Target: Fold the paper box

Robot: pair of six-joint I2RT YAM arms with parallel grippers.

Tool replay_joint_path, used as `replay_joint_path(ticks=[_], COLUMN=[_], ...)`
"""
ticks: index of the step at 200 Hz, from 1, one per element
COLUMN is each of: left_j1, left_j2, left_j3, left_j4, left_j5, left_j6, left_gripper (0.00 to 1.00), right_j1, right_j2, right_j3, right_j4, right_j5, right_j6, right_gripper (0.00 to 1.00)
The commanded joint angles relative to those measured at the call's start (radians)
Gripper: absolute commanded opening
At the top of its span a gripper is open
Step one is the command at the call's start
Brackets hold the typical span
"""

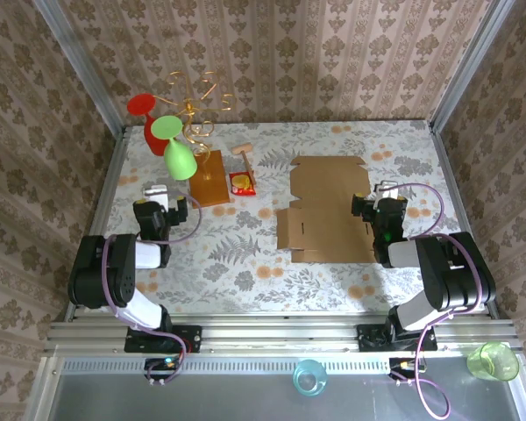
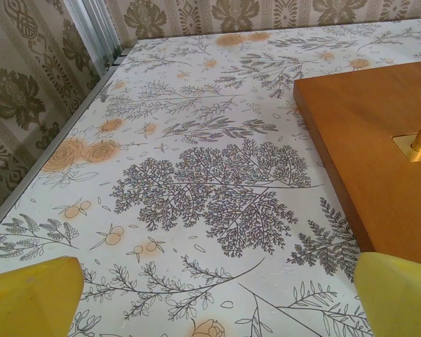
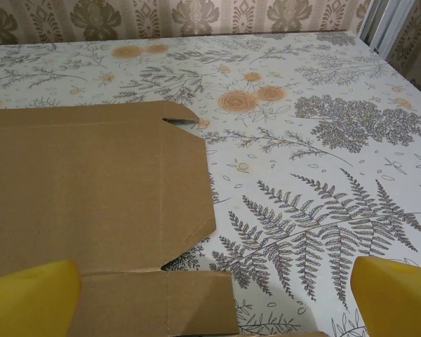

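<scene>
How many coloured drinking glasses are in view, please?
4: red plastic goblet and green plastic goblet at the gold wire stand, far left; blue cup mid near ledge; green cup at its right end.

Paper box cropped left; board cropped right.

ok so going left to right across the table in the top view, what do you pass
left gripper → wooden board → small red item → paper box → right gripper
</scene>
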Motion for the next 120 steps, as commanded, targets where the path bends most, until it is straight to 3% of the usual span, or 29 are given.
replay_joint_path(ticks=[1,120], left_j1=[-0.002,-0.005], left_j2=[-0.006,-0.005], left_j3=[0.012,0.019], left_j4=[-0.004,-0.019], left_j5=[-0.003,0.033], left_j6=[0.017,0.030], left_gripper=[1.00,1.00], right_j1=[-0.007,-0.007], right_j2=[-0.005,-0.004], right_j3=[0.018,0.015], right_j4=[0.003,0.006], right_j5=[-0.004,-0.003], right_j6=[0.003,0.003], right_gripper=[1.00,1.00])
